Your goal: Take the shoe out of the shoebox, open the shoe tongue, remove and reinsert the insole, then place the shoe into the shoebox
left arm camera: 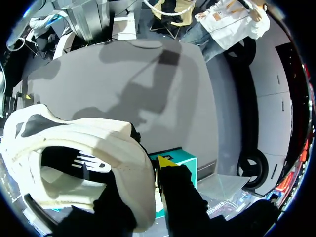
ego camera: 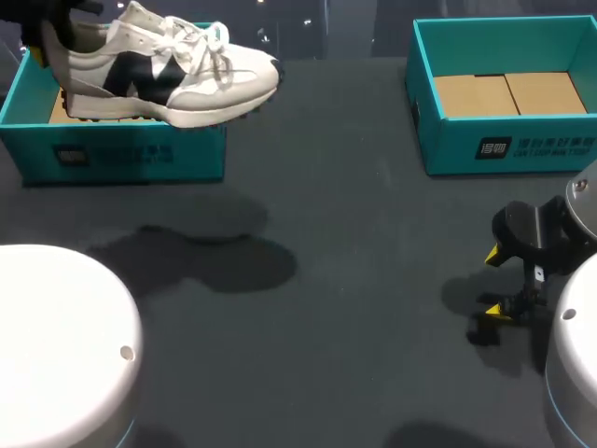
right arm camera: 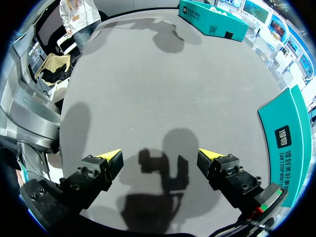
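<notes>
A white sneaker (ego camera: 177,70) with a dark side mark and white laces hangs above the left teal shoebox (ego camera: 121,154), toe pointing right. My left gripper (ego camera: 51,33) is shut on its heel at the far left. In the left wrist view the heel collar (left arm camera: 98,143) sits in that gripper (left arm camera: 145,168); one yellow-tipped finger (left arm camera: 165,160) lies against its outside, and the other is hidden by the shoe. My right gripper (ego camera: 496,281) stands open and empty near the table's right edge, its fingers (right arm camera: 111,158) wide apart over bare table.
A second open teal box (ego camera: 504,140) with a cardboard floor stands at the back right, beyond my right gripper (right arm camera: 160,157) across open table. The dark table (ego camera: 326,243) spreads between the boxes. White arm bases fill both front corners.
</notes>
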You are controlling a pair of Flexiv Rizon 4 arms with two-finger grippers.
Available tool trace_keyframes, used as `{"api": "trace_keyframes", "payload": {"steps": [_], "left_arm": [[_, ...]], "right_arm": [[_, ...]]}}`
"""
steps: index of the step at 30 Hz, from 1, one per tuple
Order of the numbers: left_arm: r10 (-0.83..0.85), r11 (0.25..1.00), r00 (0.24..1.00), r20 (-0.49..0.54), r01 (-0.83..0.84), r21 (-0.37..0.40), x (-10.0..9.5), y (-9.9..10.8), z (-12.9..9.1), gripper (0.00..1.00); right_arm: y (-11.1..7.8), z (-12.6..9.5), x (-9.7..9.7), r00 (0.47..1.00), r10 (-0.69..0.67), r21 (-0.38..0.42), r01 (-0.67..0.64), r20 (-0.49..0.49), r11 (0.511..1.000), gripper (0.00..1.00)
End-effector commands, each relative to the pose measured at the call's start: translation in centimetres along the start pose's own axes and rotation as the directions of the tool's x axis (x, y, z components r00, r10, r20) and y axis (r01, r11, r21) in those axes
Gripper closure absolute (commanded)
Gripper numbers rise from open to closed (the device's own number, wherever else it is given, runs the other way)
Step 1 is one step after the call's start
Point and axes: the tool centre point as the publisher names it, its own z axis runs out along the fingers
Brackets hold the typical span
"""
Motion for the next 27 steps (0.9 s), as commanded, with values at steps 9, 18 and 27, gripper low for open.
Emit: {"api": "trace_keyframes", "payload": {"steps": [9, 18, 27], "left_arm": [[-0.006, 1.000, 1.000, -0.025, 0.006, -0.009, -1.3, -1.1, 0.0, 1.00], [-0.065, 0.998, 0.996, -0.068, 0.064, -0.015, -11.2, -4.9, 2.5, 1.00], [-0.020, 0.999, 0.998, -0.062, 0.023, 0.045, -17.6, -7.8, 4.4, 1.00]], "right_arm": [[-0.1, -0.1, 0.2, 1.000, 0.000, 0.000, 0.000, 0.003, 1.000, 0.00], [-0.1, -0.1, 0.2, 1.000, 0.000, 0.000, 0.000, 0.003, 1.000, 0.00], [-0.1, -0.1, 0.2, 1.000, 0.000, 0.000, 0.000, 0.003, 1.000, 0.00]]}}
